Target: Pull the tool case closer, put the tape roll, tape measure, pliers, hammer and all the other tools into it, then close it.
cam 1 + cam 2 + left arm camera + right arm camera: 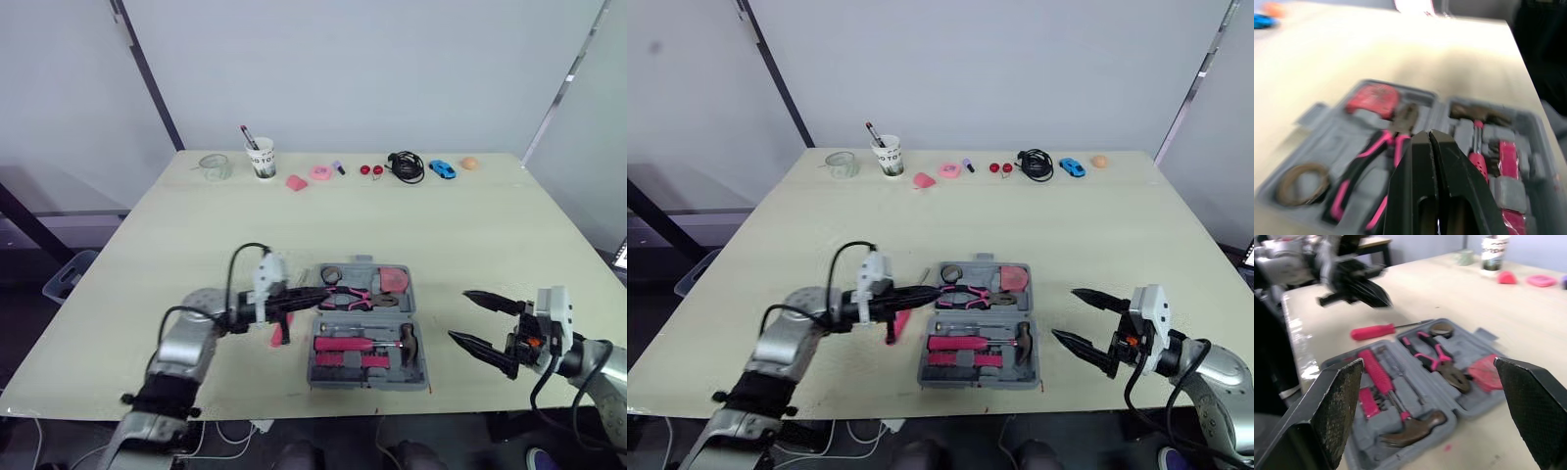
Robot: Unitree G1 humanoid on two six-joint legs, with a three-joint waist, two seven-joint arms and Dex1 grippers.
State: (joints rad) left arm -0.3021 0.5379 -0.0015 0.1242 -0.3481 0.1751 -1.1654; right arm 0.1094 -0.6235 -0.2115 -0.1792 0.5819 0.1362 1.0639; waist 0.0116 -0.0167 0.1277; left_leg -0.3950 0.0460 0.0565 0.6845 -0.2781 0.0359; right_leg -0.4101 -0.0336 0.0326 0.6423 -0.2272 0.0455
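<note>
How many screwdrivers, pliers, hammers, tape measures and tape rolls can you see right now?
Screwdrivers: 2 (cased screwdriver, loose screwdriver)
Pliers: 1
Hammer: 1
Tape measure: 1
Tape roll: 1
Total: 6

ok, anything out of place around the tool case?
Yes: a red screwdriver lies on the table just outside the open tool case, on the robot's left of it, by the left gripper. The pliers and hammer sit in their slots.
</note>
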